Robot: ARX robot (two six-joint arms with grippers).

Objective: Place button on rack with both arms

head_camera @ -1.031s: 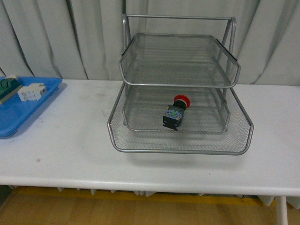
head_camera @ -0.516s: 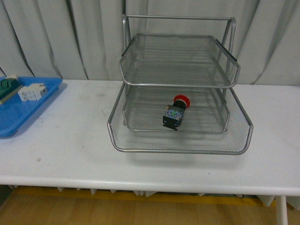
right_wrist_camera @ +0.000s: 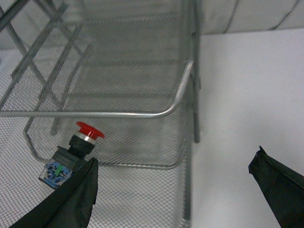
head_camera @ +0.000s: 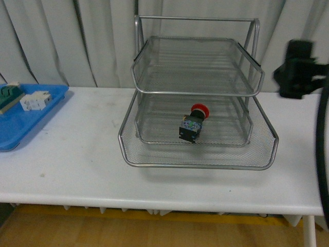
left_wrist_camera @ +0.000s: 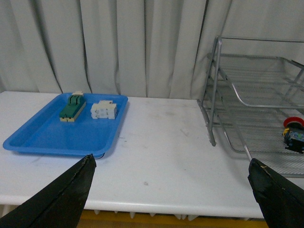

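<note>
The silver wire-mesh rack (head_camera: 198, 93) stands mid-table. The button (head_camera: 191, 125), red cap on a dark body with blue-green bits, lies on its side below the top tier, in the lower tier. Part of my black right arm (head_camera: 298, 69) shows at the right edge, beside the rack's top tier. In the right wrist view the right gripper (right_wrist_camera: 173, 190) is open and empty, hanging over the rack's (right_wrist_camera: 142, 114) right front corner, with the button (right_wrist_camera: 71, 152) near one finger. The left gripper (left_wrist_camera: 171, 190) is open and empty over the table's front edge, far from the button (left_wrist_camera: 294, 135).
A flat blue tray (head_camera: 20, 128) sits at the table's left end. It holds a white terminal block (head_camera: 35, 101) and a green-and-beige block (head_camera: 9, 95). Grey curtains hang behind the table. The table's front edge (head_camera: 154, 203) runs close below the rack.
My right arm has come into the front view at the right edge, where nothing showed before. The button and the rack have not moved.
</note>
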